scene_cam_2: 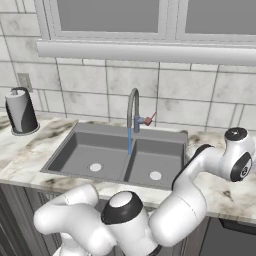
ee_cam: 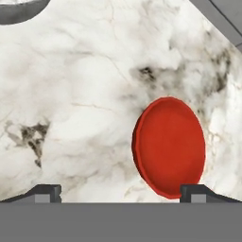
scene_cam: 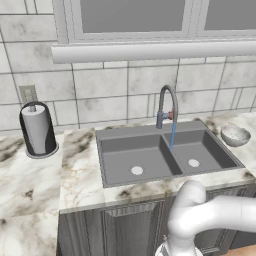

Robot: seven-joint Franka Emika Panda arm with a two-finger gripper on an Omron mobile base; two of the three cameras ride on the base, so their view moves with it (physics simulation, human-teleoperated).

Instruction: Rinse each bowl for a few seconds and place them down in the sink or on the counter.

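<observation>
The glossy red bowl rests on the white marble counter in the hand view, right of centre. My gripper hovers above the counter, open and empty, its right fingertip at the bowl's near rim and the left one over bare marble. The pale grey-white mottled bowl stands on the counter just right of the sink; its rim shows at the hand view's top left. Water runs from the arched faucet onto the divider between the two basins. My arm reaches to the right past the sink.
A paper towel roll in a dark holder stands on the counter at the far left. The wall's lower edge crosses the hand view's top right corner. A window sill runs along the tiled wall above the faucet.
</observation>
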